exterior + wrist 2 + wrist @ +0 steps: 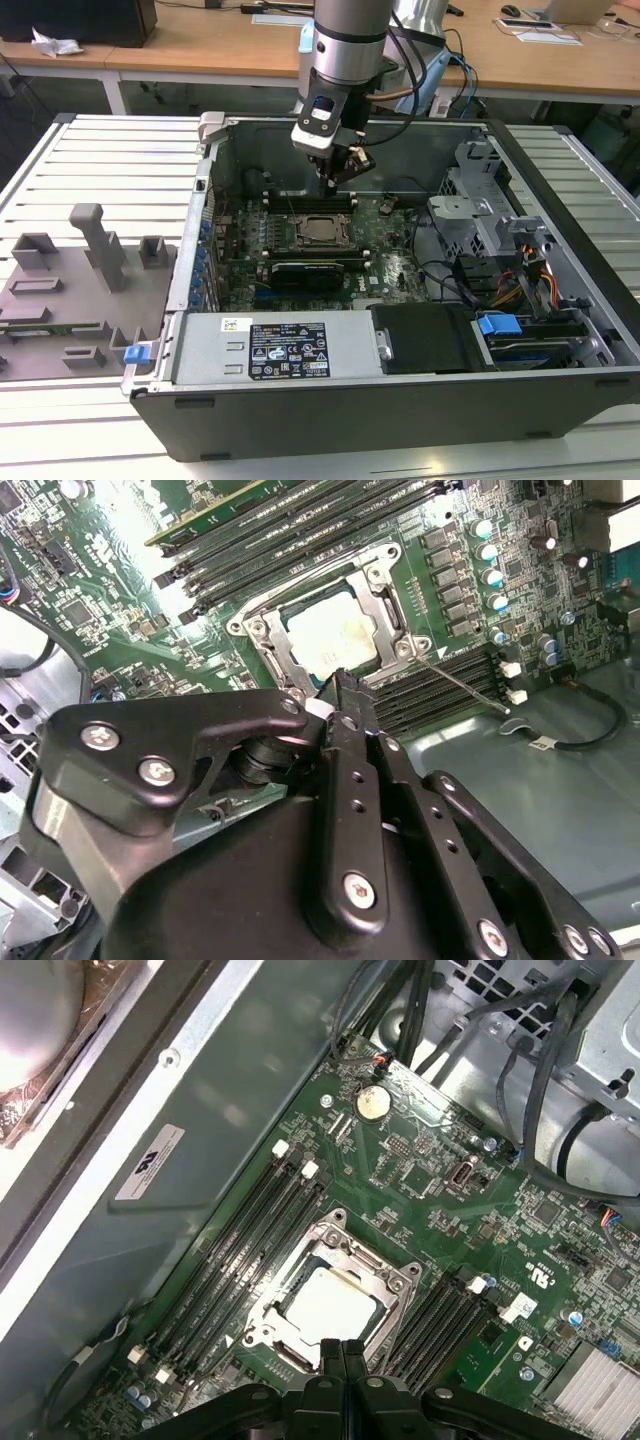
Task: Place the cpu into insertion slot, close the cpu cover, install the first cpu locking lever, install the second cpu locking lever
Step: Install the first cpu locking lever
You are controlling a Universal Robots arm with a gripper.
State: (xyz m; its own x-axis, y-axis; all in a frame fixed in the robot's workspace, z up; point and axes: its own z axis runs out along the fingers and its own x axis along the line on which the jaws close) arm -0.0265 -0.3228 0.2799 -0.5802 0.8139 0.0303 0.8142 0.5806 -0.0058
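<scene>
Two of the four steps look done, by my read. Exterior view, its left to its right: grey fixture tray (60,300) on the bench, then the open computer case (190,260) with the green board (390,262) on its floor, and the drive cage (480,210) on the far side. The cpu (321,230) sits mid-board, seated in the insertion slot (330,1228). The cpu cover (388,600) lies flat over it, chip top showing through the window. So the lever stage is in hand, my call. In the second wrist view a thin wire lever (462,685) angles out from the socket corner across the memory slots (300,530) and looks unlatched; the other lever's state I can't make out. Arm hangs in from above, wrist near vertical, gripper (332,185) just beyond the socket as the exterior view sees it. Fingers pressed together, nothing between them. Both wrist views put the tip at the socket's edge; touching or just clear, can't tell. Lever work calls for fine tip placement: the wire is thin, likely springy, could slip off, and memory slots crowd both sides.
</scene>
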